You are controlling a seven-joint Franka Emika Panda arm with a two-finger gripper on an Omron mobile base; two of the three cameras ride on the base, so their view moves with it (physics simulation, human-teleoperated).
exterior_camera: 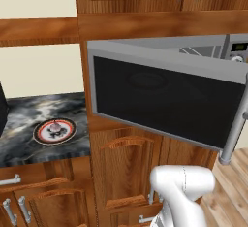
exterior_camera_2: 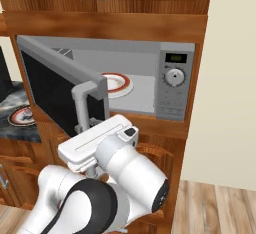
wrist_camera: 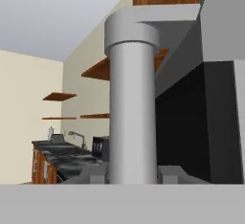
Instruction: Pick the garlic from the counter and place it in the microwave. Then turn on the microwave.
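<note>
On the dark marble-veined counter (exterior_camera: 29, 119) at 9 o'clock, small whitish garlic bulb (exterior_camera: 55, 126) sits on a red-rimmed plate (exterior_camera: 54, 131). Silver microwave (exterior_camera_2: 172, 85) door (exterior_camera: 164, 100) swung open; gripper (wrist_camera: 132, 175) clamped on its grey bar handle (wrist_camera: 132, 122). Wooden cabinets (exterior_camera: 121, 172), cream walls.

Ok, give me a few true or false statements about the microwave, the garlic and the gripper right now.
1. The microwave door is open. True.
2. The garlic lies inside the microwave. False: it sits on a plate on the counter.
3. The gripper is shut on the door handle. True: the hand view shows the bar between the fingertips.
4. The microwave holds nothing. False: a red-rimmed plate lies inside.
5. The microwave's knob is left of its opening. False: it is on the panel to the right.
</note>
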